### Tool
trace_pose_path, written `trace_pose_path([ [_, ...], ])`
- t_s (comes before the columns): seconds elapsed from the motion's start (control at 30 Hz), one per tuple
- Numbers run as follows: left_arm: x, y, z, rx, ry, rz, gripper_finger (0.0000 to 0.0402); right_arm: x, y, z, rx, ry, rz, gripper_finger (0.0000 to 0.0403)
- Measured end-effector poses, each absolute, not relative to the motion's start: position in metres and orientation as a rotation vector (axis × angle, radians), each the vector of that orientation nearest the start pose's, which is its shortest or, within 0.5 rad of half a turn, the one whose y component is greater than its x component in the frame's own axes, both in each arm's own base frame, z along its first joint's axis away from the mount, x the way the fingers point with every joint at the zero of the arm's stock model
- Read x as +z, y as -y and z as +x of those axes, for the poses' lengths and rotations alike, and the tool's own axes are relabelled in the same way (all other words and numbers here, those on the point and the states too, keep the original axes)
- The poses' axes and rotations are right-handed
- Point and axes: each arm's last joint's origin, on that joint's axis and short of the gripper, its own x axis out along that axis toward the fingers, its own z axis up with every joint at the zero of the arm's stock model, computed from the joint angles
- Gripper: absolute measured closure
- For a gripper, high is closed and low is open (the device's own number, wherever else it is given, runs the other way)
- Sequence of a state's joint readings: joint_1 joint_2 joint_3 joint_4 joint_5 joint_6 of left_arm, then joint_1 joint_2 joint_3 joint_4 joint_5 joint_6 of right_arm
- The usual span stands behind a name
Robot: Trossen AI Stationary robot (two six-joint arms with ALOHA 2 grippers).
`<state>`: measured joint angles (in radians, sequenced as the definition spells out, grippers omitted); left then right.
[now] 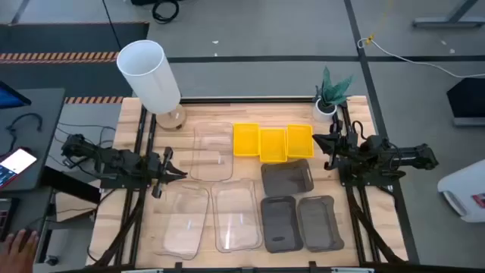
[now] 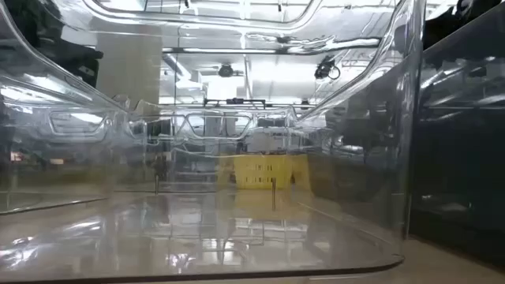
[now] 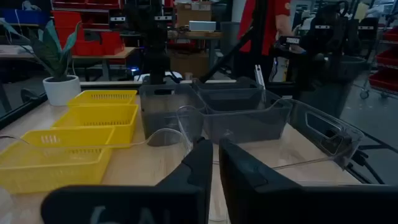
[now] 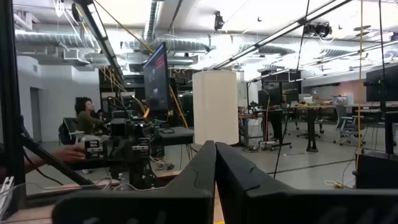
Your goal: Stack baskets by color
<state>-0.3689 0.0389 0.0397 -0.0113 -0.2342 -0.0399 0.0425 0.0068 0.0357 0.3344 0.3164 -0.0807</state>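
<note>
Baskets are all still loose on the desk [image 1: 132, 220], none nested, so the sorting has not begun. The left tool [image 1: 171, 173] sits at the desk's left side with its fingers together on nothing, and the left wrist view shows them nearly touching, aimed across the desk at the bins. The right tool [image 1: 324, 145] sits at the right side, fingers likewise pressed together and empty, pointing toward the middle; its wrist view looks level over the desk. Both arms seem parked at the edges to keep the working area free.

Nearest the left tool lie three clear baskets [image 1: 210, 151]: one just beside its tip, two more nearer the front edge [image 1: 184, 220], [image 1: 237, 216]. Nearest the right tool are three yellow baskets [image 1: 273, 142] in a tight row, touching side to side along the back. Below them three dark grey baskets [image 1: 288, 178] cluster close together, one behind and two in front.

Each colour is already grouped, so stacking probably needs only short lifts within a group. The clear bins look thin and slippery, so a rim pinch may be the surest hold.

A tall white cylinder [image 1: 149, 73] stands at the back left, a small potted plant [image 1: 330, 95] at the back right.
</note>
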Motion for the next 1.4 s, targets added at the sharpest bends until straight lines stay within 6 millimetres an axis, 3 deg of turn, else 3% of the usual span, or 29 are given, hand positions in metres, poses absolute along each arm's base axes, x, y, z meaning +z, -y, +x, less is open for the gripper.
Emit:
trace_pose_path([
  [1.4, 0.173, 0.0287, 0.093, -0.134, -0.013, -0.037, 0.0365, 0.2063, 0.0052, 0.0885, -0.285, 0.348, -0.014, 0.0386],
])
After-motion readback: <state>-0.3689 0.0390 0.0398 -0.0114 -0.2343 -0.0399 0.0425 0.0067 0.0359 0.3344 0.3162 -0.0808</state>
